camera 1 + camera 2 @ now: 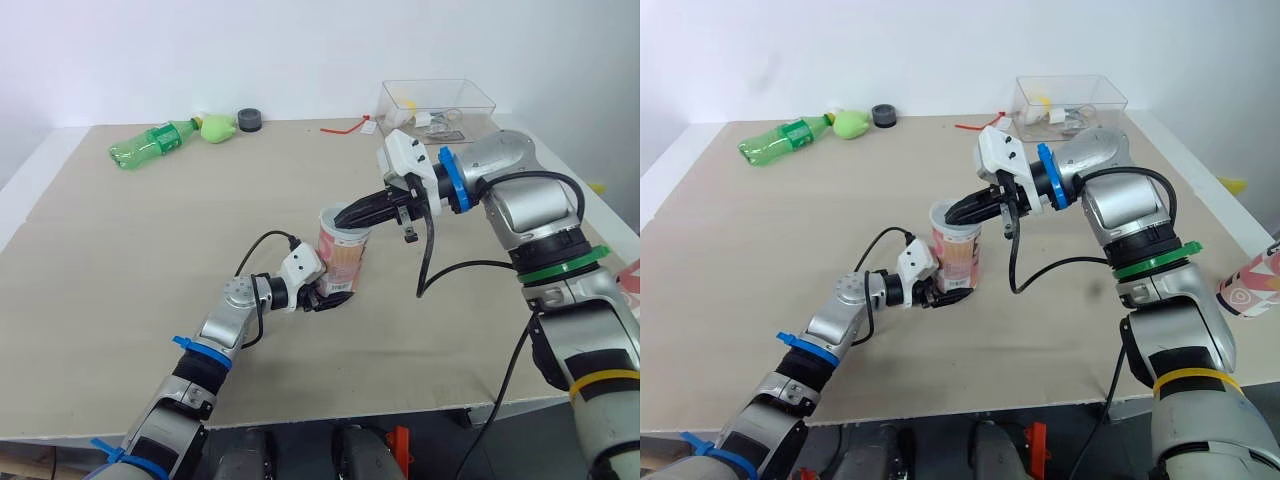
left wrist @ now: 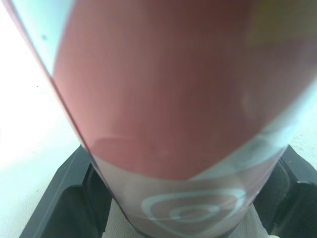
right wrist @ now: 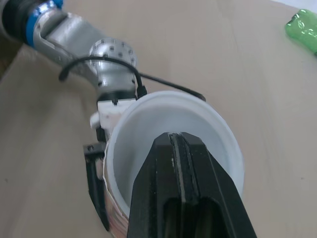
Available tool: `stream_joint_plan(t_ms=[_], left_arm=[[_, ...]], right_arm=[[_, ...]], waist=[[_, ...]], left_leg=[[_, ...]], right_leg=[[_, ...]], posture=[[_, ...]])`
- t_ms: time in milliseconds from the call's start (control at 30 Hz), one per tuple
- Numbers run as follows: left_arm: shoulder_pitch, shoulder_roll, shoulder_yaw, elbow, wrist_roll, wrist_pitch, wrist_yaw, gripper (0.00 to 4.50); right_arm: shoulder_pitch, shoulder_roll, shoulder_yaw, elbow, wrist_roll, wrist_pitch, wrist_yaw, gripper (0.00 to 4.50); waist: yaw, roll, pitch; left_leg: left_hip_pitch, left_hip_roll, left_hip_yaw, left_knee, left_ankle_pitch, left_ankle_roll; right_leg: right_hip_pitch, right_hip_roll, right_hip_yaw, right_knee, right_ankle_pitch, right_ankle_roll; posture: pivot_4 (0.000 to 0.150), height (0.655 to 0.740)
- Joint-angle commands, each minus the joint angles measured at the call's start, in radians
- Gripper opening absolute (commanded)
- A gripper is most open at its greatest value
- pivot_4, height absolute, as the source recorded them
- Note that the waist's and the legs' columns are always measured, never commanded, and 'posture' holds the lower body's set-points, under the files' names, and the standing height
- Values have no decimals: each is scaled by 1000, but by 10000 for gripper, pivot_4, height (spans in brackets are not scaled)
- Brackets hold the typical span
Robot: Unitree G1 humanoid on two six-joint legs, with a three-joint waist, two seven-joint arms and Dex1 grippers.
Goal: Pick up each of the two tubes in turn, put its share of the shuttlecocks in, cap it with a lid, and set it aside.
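Observation:
A pink-and-white patterned tube (image 1: 343, 258) stands upright in the middle of the table, its white mouth open upward. My left gripper (image 1: 325, 297) is shut on the tube's base; in the left wrist view the tube (image 2: 173, 99) sits between the two black fingers (image 2: 64, 198). My right gripper (image 1: 345, 217) has its fingers pressed together, with the tip at the tube's rim, just over the opening (image 3: 148, 139). I see nothing between its fingers. A second patterned tube (image 1: 1248, 285) lies at the far right edge.
A green plastic bottle (image 1: 152, 142), a green lump (image 1: 217, 127) and a black round cap (image 1: 249, 120) lie at the back left. A clear plastic box (image 1: 440, 105) holding small items stands at the back right, with a red strip (image 1: 345, 127) beside it.

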Motion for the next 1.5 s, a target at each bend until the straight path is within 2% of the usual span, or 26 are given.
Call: stream_joint_plan(t_ms=[33,833,933,967,1000,1067,1100,1167,1200,1300,1400,1500], left_arm=[[15,0,-18,-9,6,11,-7,31532],[20,-3,-19,-32,-3,14,-5,31532],[19,-1,-18,-31,-4,15,-7,31532],[20,0,-18,-31,-5,14,-9,31532],[21,2,-18,-30,-5,12,-10,31532],[23,5,-17,-26,-4,8,-12,31532],[24,6,-18,-24,-3,6,-12,31532],[25,8,-18,-20,-2,2,-14,31532],[25,9,-18,-19,-1,2,-14,31532],[25,10,-17,-17,-1,1,-17,31532],[22,11,-11,-13,-3,-5,-20,31532],[21,15,-3,-14,-15,-10,-31,31532]], right_arm=[[12,15,22,20,-64,-38,17,406],[28,99,56,84,-193,-150,65,406],[17,106,40,89,-176,-117,74,406],[5,108,24,91,-156,-88,79,6310],[-11,108,2,93,-130,-52,90,6436],[-43,109,-49,99,-78,26,102,11891],[-61,109,-80,103,-46,76,107,18346],[-96,92,-136,115,11,169,119,25589],[-110,80,-164,126,34,198,118,31568],[-142,35,-264,176,110,300,96,44721],[-128,-7,-358,214,159,341,49,44721],[-25,-54,-423,197,176,333,16,44721]], waist=[[-1,0,0],[-5,-1,-6],[-6,-2,-7],[-6,-2,-7],[-6,-2,-7],[-5,-2,-7],[-5,-2,-7],[-4,-1,-6],[-3,-1,-6],[1,-2,-6],[2,-2,-6],[2,-2,-6]], left_leg=[[0,0,0,0,0,0],[6,3,0,-1,0,-1],[7,3,1,-2,0,-1],[8,4,1,-2,0,-1],[8,4,1,-2,0,-1],[7,4,0,-2,0,-1],[7,4,1,-2,0,-1],[6,3,0,-2,0,-1],[4,3,0,-2,0,-1],[1,3,0,-2,-1,-2],[0,2,-1,-2,-2,-4],[1,2,-1,-2,-3,-4]], right_leg=[[0,0,0,0,0,0],[3,3,1,1,-1,-2],[4,3,1,1,-1,-3],[4,3,1,1,-1,-3],[4,3,1,1,-1,-3],[4,3,1,2,-3,-7],[4,3,1,2,-4,-8],[3,2,0,2,-4,-8],[1,2,0,2,-3,-7],[0,1,-1,1,-2,-5],[0,-1,-2,0,-2,-5],[0,-3,-2,0,-3,-5]], posture=[[1500,7400],[1500,7400],[1500,7400],[1500,7400],[1500,7400],[1500,7400],[1500,7400],[1500,7400],[1500,7400],[1500,7400],[1500,7400],[1500,7400]])
